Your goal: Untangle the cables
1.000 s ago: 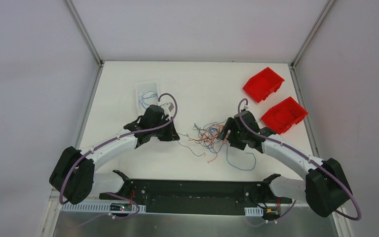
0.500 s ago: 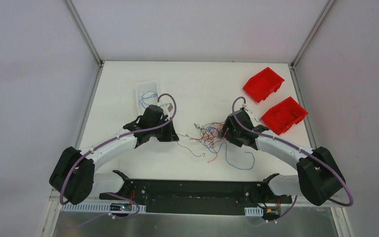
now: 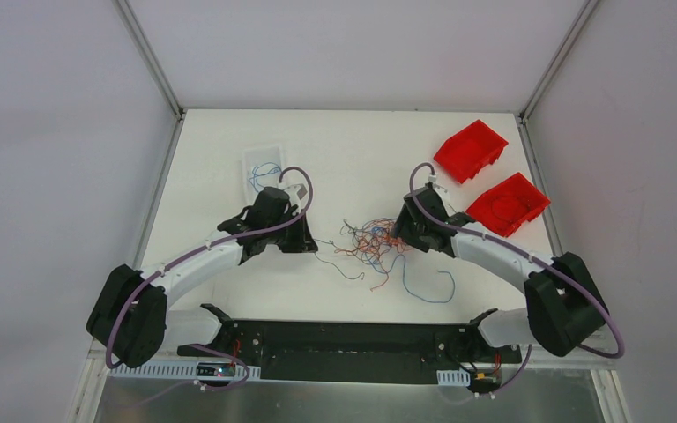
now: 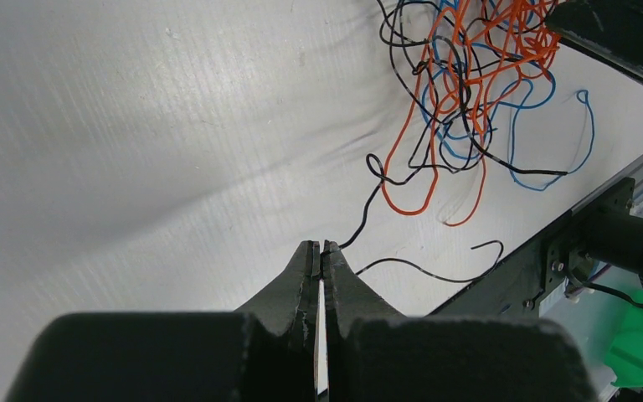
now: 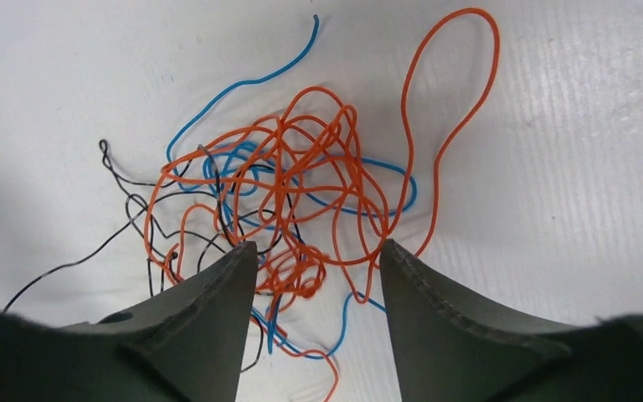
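Observation:
The cables [image 3: 372, 242] lie in a tangle of orange, blue and black strands mid-table, between my two grippers. In the left wrist view my left gripper [image 4: 321, 248] is shut on the end of a black cable [image 4: 367, 209] that runs up into the tangle [image 4: 460, 75]. In the top view the left gripper [image 3: 311, 247] sits left of the bunch. My right gripper [image 5: 316, 247] is open, its fingers [image 5: 218, 293] straddling the orange knot [image 5: 289, 197] from above. Seen from the top, it [image 3: 401, 236] is at the bunch's right edge. A loose blue cable [image 3: 432, 286] trails toward the near edge.
Two red bins [image 3: 470, 150] [image 3: 508, 204] stand at the far right. A clear tray [image 3: 263, 167] holding blue wires lies behind the left arm. A black rail [image 3: 353, 339] runs along the near edge between the arm bases.
The right arm has shifted away from the near edge and over the tangle, its jaws narrowing a little. The left arm has stayed put, still pinching the black cable.

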Tool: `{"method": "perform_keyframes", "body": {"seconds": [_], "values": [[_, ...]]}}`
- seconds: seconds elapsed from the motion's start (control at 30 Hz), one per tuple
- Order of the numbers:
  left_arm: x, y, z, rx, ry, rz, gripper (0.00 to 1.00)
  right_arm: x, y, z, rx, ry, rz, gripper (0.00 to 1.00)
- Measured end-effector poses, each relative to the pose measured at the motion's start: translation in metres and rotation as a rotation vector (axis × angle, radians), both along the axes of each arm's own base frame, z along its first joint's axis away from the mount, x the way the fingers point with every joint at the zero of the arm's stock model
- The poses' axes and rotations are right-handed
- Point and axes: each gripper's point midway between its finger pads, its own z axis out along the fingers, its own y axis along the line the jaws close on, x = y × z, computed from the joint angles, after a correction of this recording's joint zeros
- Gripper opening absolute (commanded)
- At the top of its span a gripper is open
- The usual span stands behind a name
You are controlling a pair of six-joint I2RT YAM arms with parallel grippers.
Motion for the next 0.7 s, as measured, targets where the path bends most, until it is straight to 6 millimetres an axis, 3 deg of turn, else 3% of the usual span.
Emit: {"method": "perform_keyframes", "body": {"seconds": [0.23, 0.4, 0.57, 0.6, 0.7], "values": [[0.003, 0.012, -0.001, 0.020, 0.010, 0.043, 0.00, 0.004, 0.002, -0.017, -0.054, 0.057, 0.017, 0.00], [0.013, 0.035, 0.003, 0.037, 0.000, 0.132, 0.00, 0.008, -0.011, 0.004, -0.063, 0.018, -0.004, 0.00], [0.021, 0.068, 0.010, 0.047, -0.031, 0.296, 0.00, 0.021, -0.046, 0.038, -0.017, -0.046, -0.105, 0.00], [0.021, 0.074, 0.012, 0.048, -0.039, 0.321, 0.00, 0.022, -0.051, 0.044, -0.007, -0.059, -0.120, 0.08], [0.022, 0.084, 0.018, 0.041, -0.066, 0.379, 0.00, 0.024, -0.063, 0.062, 0.042, -0.100, -0.147, 0.64]]}}
